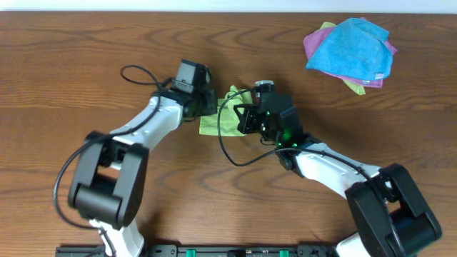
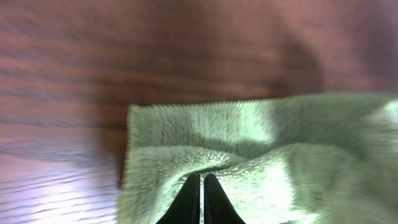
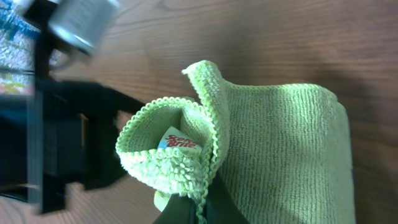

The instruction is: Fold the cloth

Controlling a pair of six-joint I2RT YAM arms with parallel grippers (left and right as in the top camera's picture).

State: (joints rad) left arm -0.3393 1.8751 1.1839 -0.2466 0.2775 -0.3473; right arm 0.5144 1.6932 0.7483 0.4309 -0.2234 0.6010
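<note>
Brown wood-grain surface (image 1: pixel 71 57) runs under both arms, and the cloth (image 1: pixel 227 114) lies near its middle, between the two wrists. It is a light green terry square, bunched and partly doubled over rather than spread flat.

The left tool (image 1: pixel 208 107) is over the cloth at its left side. In the left wrist view its two dark tips are pressed together with almost no gap, and the pile puckers into a ridge right at them, but it is holding none of the fabric. The hemmed edge beyond lies flat on the wood.

The right tool (image 1: pixel 244 120) comes in from the opposite side. Its wrist view shows it closed narrow on a stitched corner, which curls up and over in a loop, with a small printed label (image 3: pixel 180 143) showing inside the curl. The rest of the cloth drapes away to the right in a smooth layer.

Gripping opposite sides would probably let the arms carry one edge across together, so the fold lands square instead of dragging the fabric into a heap.

Well apart, at the far right corner, a blue cloth (image 1: pixel 353 46) sits on a purple cloth (image 1: pixel 312 41), out of both arms' way.
</note>
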